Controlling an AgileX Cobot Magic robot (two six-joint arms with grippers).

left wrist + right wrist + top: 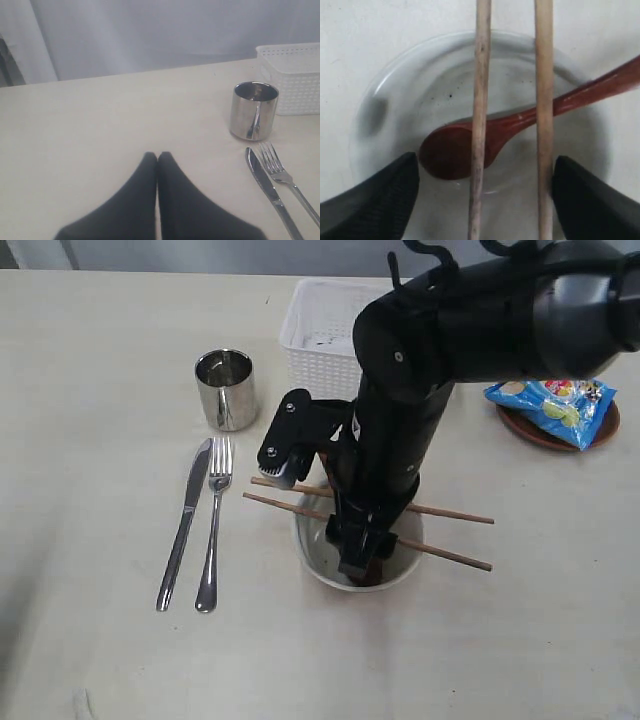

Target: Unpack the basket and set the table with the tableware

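Note:
A white bowl (318,573) (410,90) sits in the table's middle with a reddish-brown spoon (450,152) lying inside it. Two wooden chopsticks (450,512) (481,75) rest across its rim. My right gripper (360,565) (486,165) hangs open just over the bowl, and both chopsticks pass between its fingers. The knife (185,520) (267,187) and fork (213,530) (285,177) lie side by side left of the bowl. A steel cup (226,390) (252,112) stands behind them. My left gripper (157,156) is shut and empty, well up over bare table (100,125).
The white basket (315,350) (295,80) stands at the back, partly hidden by the right arm. A dark brown plate (530,432) at the right edge carries a blue snack bag (550,400).

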